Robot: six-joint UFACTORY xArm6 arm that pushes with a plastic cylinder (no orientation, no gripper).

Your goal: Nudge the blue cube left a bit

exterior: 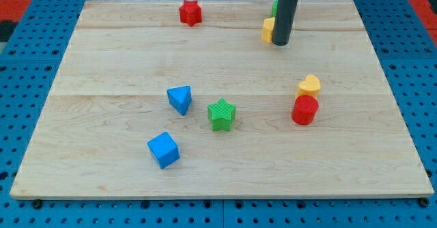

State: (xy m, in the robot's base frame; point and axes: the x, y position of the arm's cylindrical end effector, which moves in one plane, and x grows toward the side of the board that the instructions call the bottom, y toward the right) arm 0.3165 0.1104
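Observation:
The blue cube [163, 150] lies on the wooden board [102, 64] at the view's lower left. A blue triangular block [180, 99] lies just above it, to the right. My tip [281, 43] rests on the board near the view's top, right of centre, far from the blue cube. It stands right beside a yellow block [268, 30], partly hidden by the rod. A green block [274, 8] peeks out behind the rod.
A green star [222, 114] lies right of the blue triangular block. A red cylinder [304, 110] and a yellow heart [309, 86] touch at the right. A red star [190, 13] sits at the top edge. Blue pegboard surrounds the board.

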